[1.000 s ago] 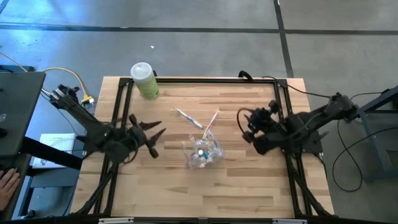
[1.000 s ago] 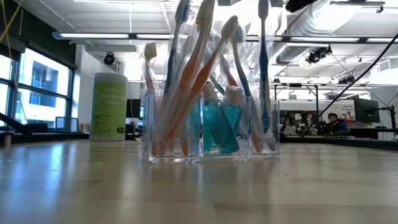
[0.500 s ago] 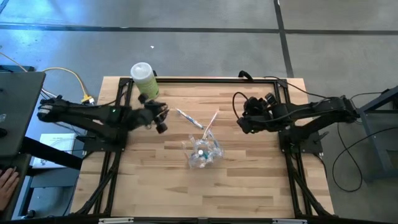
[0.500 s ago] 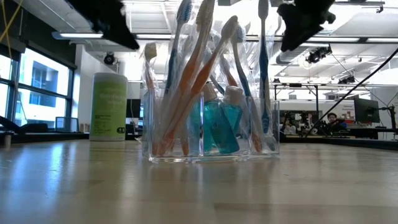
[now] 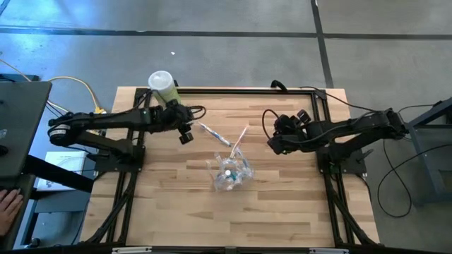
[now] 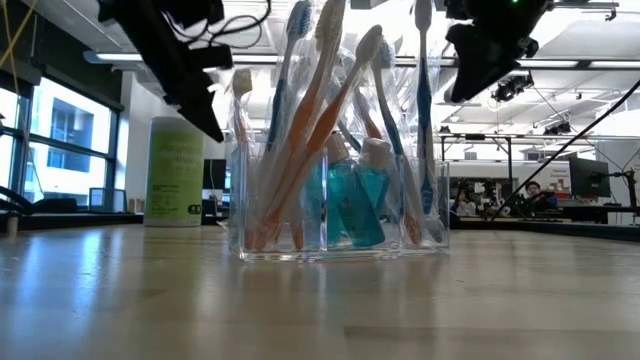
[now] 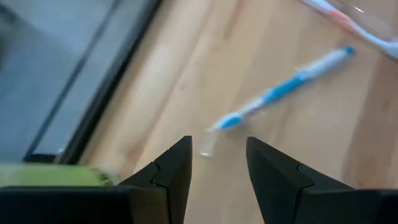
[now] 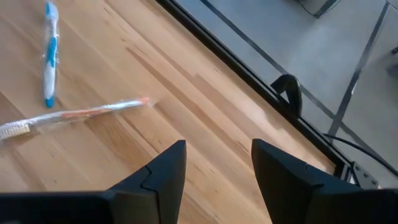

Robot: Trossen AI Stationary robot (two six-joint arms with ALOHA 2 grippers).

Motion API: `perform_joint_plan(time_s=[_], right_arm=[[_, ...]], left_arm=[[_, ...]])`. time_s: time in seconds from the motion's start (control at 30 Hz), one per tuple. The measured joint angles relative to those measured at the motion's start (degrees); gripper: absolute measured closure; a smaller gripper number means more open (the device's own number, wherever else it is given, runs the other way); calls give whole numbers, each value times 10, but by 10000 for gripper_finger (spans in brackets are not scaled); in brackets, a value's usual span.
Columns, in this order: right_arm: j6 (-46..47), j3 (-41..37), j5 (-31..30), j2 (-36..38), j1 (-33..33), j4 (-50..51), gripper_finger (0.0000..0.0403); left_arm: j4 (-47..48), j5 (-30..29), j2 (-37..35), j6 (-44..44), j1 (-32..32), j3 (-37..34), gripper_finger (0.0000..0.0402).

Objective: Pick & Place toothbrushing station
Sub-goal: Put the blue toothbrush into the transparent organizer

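Grey concrete floor (image 5: 233,42); large windows (image 6: 55,140); ceiling strip lights (image 6: 150,57); exposed ducts (image 6: 520,35).

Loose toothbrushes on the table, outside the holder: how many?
2. The blue toothbrush lies just ahead of the left gripper; the orange toothbrush lies beside it, toward the right gripper. Both lie behind the clear holder.

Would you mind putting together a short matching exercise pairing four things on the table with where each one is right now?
Things:
1. blue toothbrush
2. orange toothbrush
3. clear holder
4. green bottle

Places:
A. back left corner of the table
B. mid-table, full of toothbrushes
C. flat on the wood, nearer the left gripper
D. flat on the wood, nearer the right gripper

Pairs: 1-C, 2-D, 3-B, 4-A
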State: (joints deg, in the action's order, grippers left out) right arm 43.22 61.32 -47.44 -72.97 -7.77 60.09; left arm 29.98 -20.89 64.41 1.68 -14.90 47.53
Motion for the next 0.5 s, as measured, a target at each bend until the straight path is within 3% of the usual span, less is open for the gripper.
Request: perform_joint_plan(time_s=[0.2,0.37,0.5], right_arm=[[-44,0,-1,0,0,-44,229],[-97,0,-1,0,0,-108,229],[-118,0,3,0,0,-134,229]], left_arm=[[-4,36,44,42,-25,0,235],[-70,-5,105,9,-69,0,209],[-118,57,165,102,-101,0,207]])
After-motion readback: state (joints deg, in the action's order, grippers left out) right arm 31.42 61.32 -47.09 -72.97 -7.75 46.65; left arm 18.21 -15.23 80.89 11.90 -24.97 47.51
